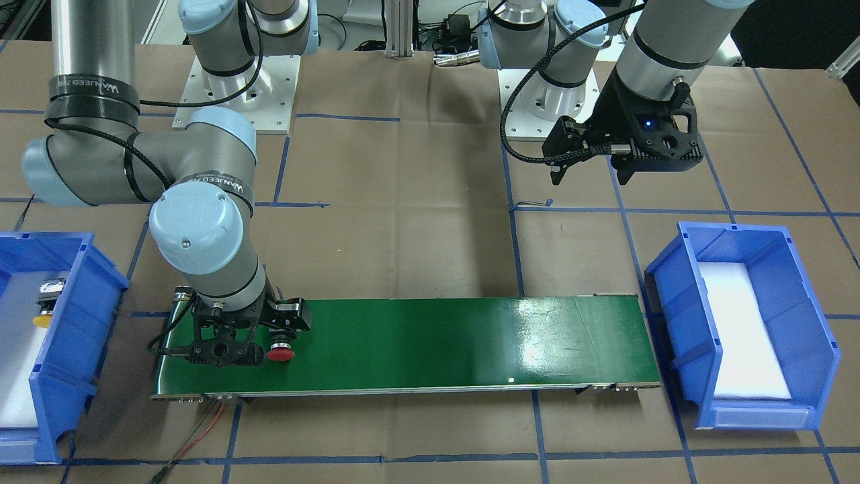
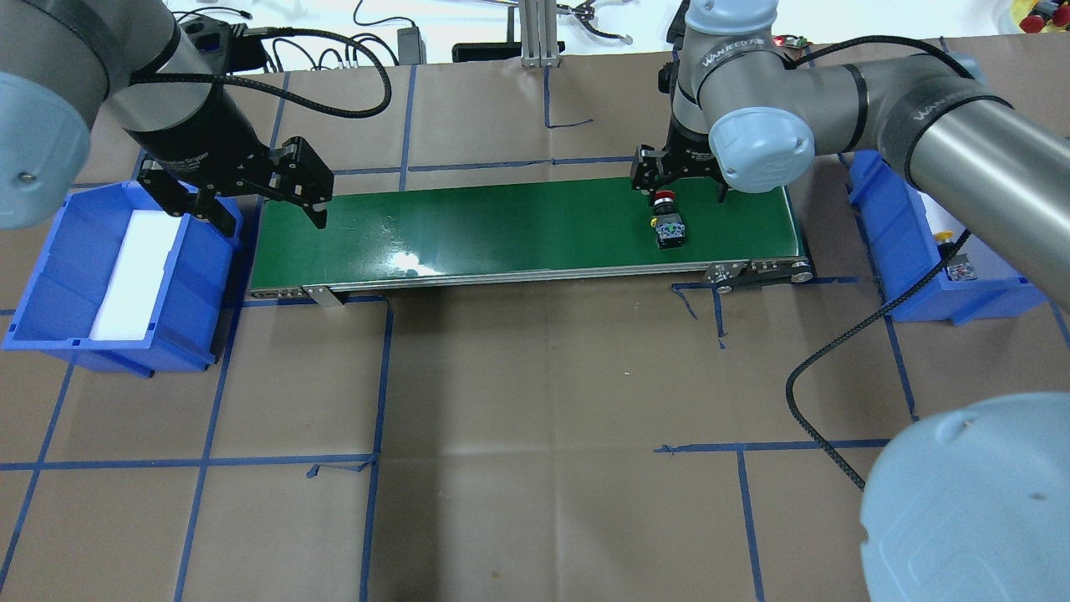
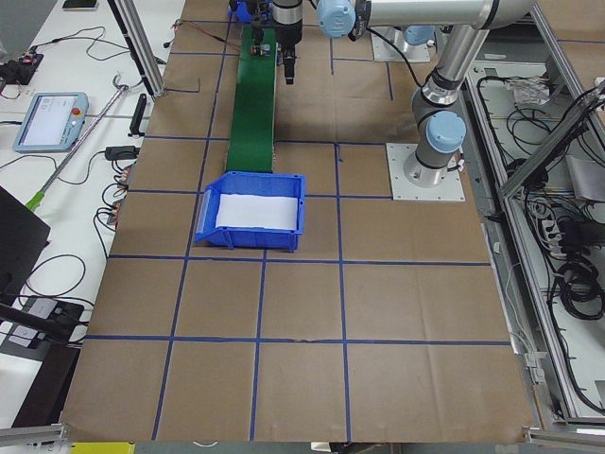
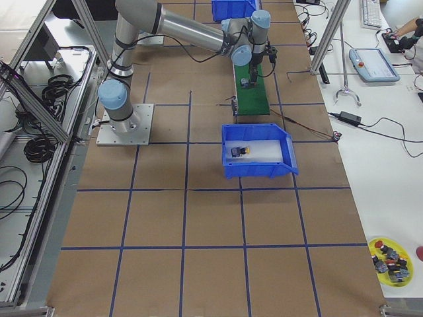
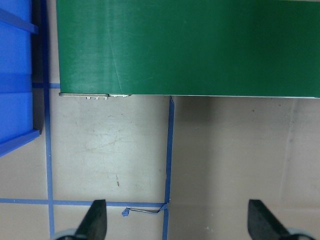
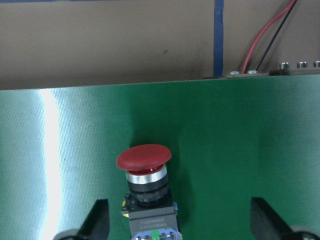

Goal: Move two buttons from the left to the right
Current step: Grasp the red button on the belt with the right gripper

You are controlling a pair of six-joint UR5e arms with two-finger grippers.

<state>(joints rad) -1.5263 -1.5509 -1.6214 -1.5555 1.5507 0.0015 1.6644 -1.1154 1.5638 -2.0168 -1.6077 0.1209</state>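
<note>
The red button (image 2: 668, 220) lies on its side on the green belt (image 2: 501, 234), near its right end. My right gripper (image 2: 679, 191) is open over it. In the right wrist view its fingers (image 6: 97, 217) stand wide apart on either side of the red button (image 6: 145, 182) and do not touch it. The yellow button (image 2: 951, 251) lies in the blue bin (image 2: 886, 234) at the right; it also shows in the front view (image 1: 46, 304). My left gripper (image 2: 267, 219) is open and empty above the table beside the belt's left end, as its wrist view (image 5: 176, 202) shows.
A second blue bin (image 2: 50, 301) with a white foam pad stands at the belt's left end. A black cable (image 2: 836, 351) hangs from my right arm over the table. Red wires (image 1: 208, 423) leave the belt's end on the operators' side.
</note>
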